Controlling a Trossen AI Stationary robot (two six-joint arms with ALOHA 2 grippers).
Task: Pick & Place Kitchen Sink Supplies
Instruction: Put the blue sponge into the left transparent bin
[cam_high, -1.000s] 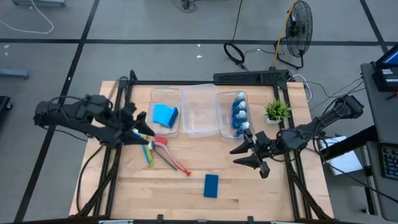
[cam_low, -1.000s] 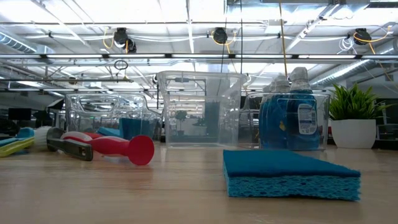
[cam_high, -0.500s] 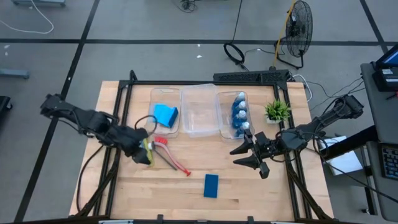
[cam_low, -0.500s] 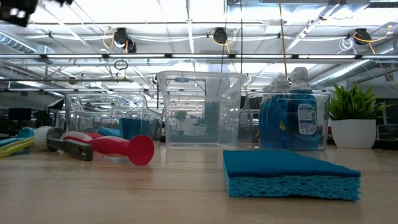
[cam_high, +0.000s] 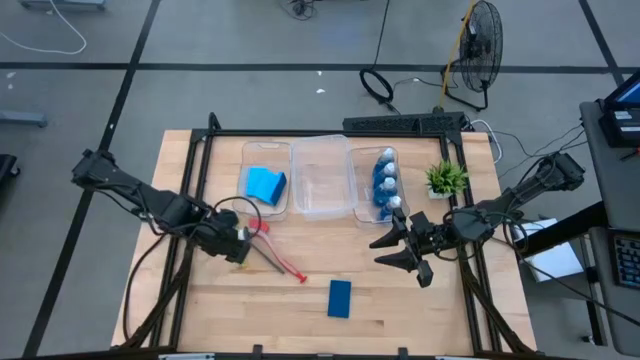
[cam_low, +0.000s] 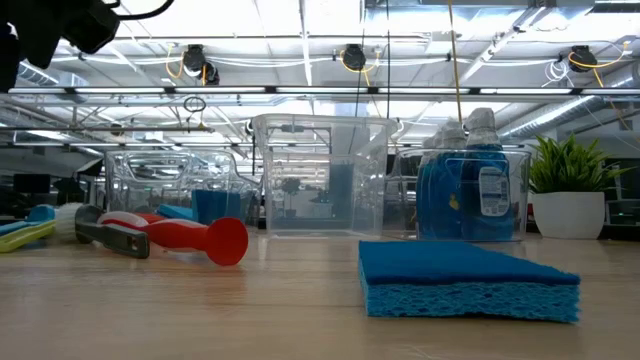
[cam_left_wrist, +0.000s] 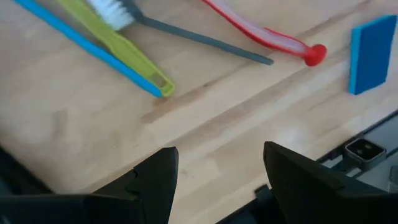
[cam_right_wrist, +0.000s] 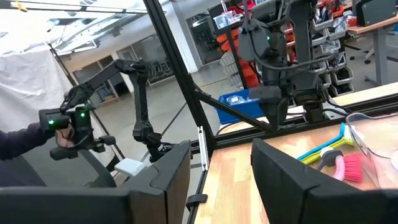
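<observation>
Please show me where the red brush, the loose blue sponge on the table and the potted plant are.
red brush (cam_left_wrist: 273, 38): left wrist view, middle of its handle.
loose blue sponge (cam_high: 339, 298): high view, centre of its top face.
potted plant (cam_low: 571, 168): low view, its green leaves.

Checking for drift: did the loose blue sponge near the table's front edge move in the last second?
No. In the high view the blue sponge lies at the same spot, below and slightly right of the middle clear bin, as before. Neither gripper is near it.
</observation>
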